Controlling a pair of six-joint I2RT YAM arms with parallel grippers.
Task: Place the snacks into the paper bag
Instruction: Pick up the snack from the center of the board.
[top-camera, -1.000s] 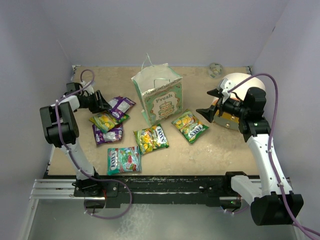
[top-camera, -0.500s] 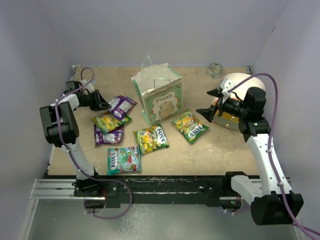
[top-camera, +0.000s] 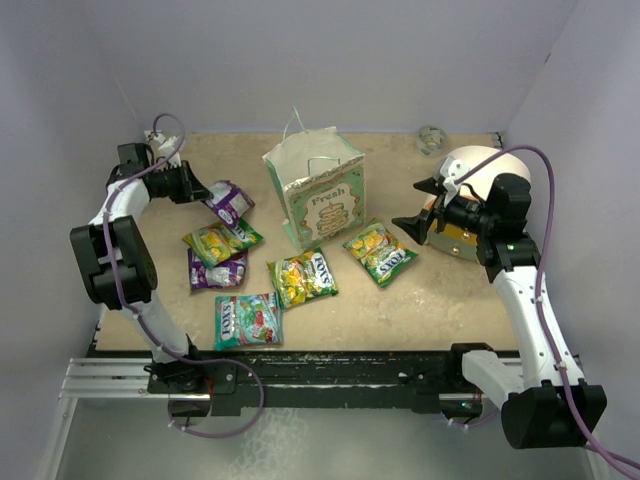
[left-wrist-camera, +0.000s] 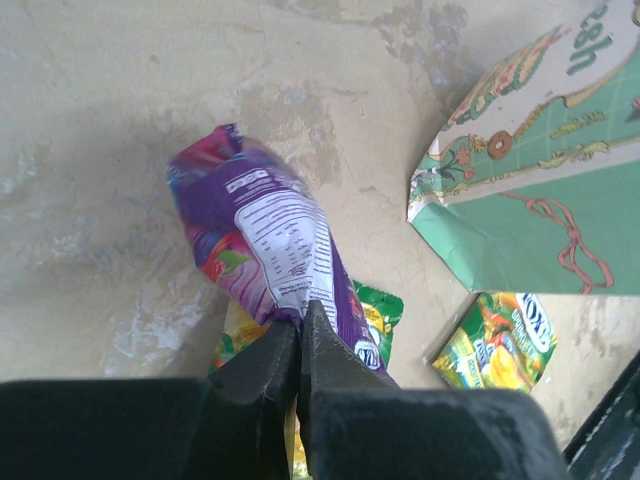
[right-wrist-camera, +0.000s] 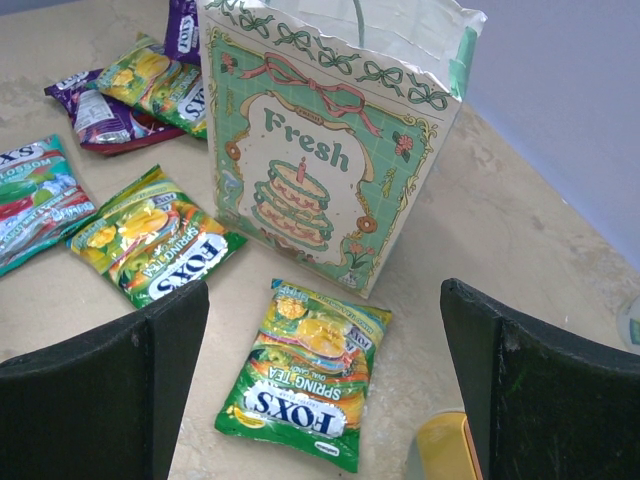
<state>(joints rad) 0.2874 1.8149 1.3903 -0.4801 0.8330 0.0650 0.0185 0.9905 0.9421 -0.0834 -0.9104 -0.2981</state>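
Note:
The mint-green paper bag (top-camera: 320, 195) (left-wrist-camera: 530, 200) (right-wrist-camera: 320, 170) stands upright at the back middle with its mouth open. My left gripper (top-camera: 195, 188) (left-wrist-camera: 302, 318) is to its left, shut on the edge of a purple snack packet (top-camera: 228, 200) (left-wrist-camera: 265, 230) that hangs off the table. Flat on the table lie three yellow-green packets (top-camera: 220, 240) (top-camera: 303, 276) (top-camera: 380, 252), another purple one (top-camera: 218, 272) and a teal-and-red one (top-camera: 247, 320). My right gripper (top-camera: 413, 206) (right-wrist-camera: 325, 370) hovers open, right of the bag, above the right yellow-green packet (right-wrist-camera: 305, 375).
A large cream-and-orange cylinder (top-camera: 478, 168) lies behind my right gripper, its yellow edge (right-wrist-camera: 445, 450) close to the right finger. A small roll-like object (top-camera: 432, 140) sits at the back right. Walls close in the table on three sides.
My left gripper has closed on the purple packet and pulled it up, off the pile. The right arm has stayed still.

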